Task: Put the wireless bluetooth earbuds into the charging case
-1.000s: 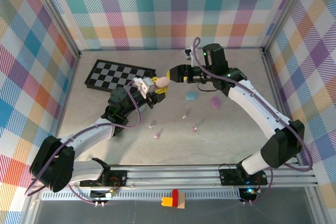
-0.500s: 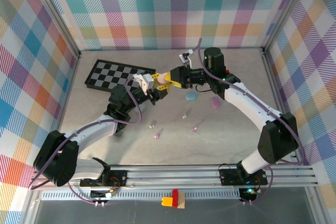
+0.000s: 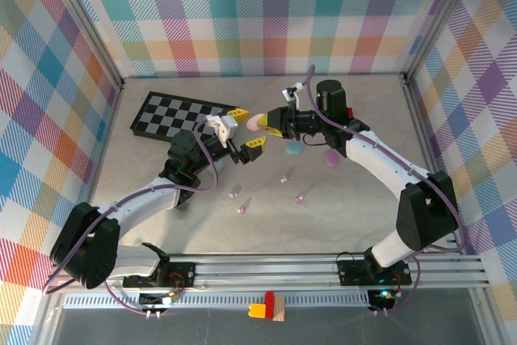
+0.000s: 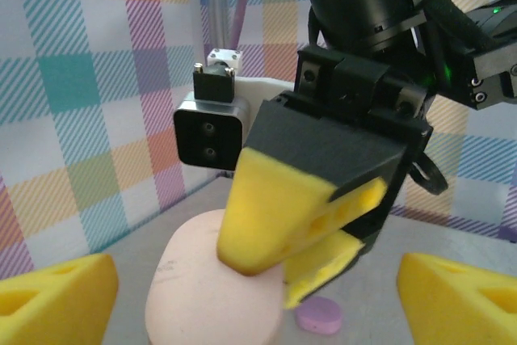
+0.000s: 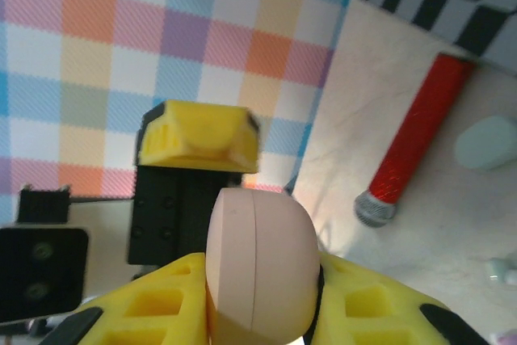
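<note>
A pink pebble-shaped charging case [image 3: 257, 122] hangs in the air above the table's back middle. My right gripper [image 3: 271, 127] is shut on it, its yellow pads pressing both sides of the pink case [image 5: 262, 264]. My left gripper [image 3: 247, 128] stands open around the pink case [image 4: 218, 288], its yellow fingertips [image 4: 56, 296] wide apart and clear of it. Several tiny earbuds lie on the table below: a whitish one [image 3: 284, 175], a pink one [image 3: 299, 197], a pale one [image 3: 235, 191] and a purple one [image 3: 242, 208].
A blue case [image 3: 294, 148] and a purple case [image 3: 330, 157] lie under the right arm. A black-and-white chessboard [image 3: 182, 115] lies at the back left. A red cylinder with a grey end [image 5: 412, 139] rests near a pale green case [image 5: 489, 143].
My right gripper turned and shut on the pink case. My left gripper, which held the case before, has opened and let it go.
</note>
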You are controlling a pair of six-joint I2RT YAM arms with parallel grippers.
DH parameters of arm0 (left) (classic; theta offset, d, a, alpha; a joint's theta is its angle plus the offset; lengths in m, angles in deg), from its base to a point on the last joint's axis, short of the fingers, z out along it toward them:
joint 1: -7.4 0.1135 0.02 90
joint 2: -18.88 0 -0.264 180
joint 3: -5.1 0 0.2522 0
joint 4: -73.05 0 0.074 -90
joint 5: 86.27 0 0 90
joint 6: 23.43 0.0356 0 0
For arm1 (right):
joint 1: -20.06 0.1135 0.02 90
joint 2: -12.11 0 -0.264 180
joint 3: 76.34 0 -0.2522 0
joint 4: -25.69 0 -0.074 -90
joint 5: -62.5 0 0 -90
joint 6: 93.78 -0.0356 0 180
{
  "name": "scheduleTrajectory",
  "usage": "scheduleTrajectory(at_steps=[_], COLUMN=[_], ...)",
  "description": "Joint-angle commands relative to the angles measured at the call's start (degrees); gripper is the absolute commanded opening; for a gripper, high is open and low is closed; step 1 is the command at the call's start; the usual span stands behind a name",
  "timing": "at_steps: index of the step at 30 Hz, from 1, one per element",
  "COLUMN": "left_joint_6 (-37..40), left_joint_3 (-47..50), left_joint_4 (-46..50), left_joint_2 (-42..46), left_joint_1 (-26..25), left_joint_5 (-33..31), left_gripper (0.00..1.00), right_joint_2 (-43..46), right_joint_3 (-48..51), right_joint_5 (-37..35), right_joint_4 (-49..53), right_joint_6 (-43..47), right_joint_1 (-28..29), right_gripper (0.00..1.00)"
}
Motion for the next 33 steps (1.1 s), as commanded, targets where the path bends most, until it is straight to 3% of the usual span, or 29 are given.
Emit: scheduleTrajectory(at_steps=[1, 9, 16, 21, 25, 33], left_joint_6=[1.31, 3.66, 3.02, -0.5, 0.68, 7.45], left_joint_3=[1.99, 6.71, 7.15, 5.72, 2.25, -5.86], left_joint_4=[3.47, 19.51, 34.45, 41.06, 47.28, 62.1], left_joint_2=[3.95, 15.24, 20.48, 17.55, 13.69, 4.46], left_joint_1=[0.19, 0.84, 5.45, 10.42, 11.56, 11.58], left_joint_5=[-1.19, -6.44, -10.47, -14.57, -16.43, -22.48], left_gripper=[1.0, 1.0, 1.0, 1.0, 1.0, 0.95], right_joint_2=[1.76, -7.46, -19.29, -25.89, -28.27, -25.62], right_joint_3=[0.51, 0.3, -3.71, -5.53, -6.1, -7.67], right_joint_5=[-7.88, -18.89, -18.23, -18.06, -19.08, -23.15], right_joint_4=[4.99, 10.36, 9.76, 8.71, 9.34, 14.76], right_joint_6=[6.17, 13.53, 14.26, 13.57, 13.63, 18.46], right_joint_1=[-1.1, -0.98, 0.31, 0.5, 0.59, -0.47], right_gripper=[0.24, 0.24, 0.24, 0.24, 0.26, 0.49])
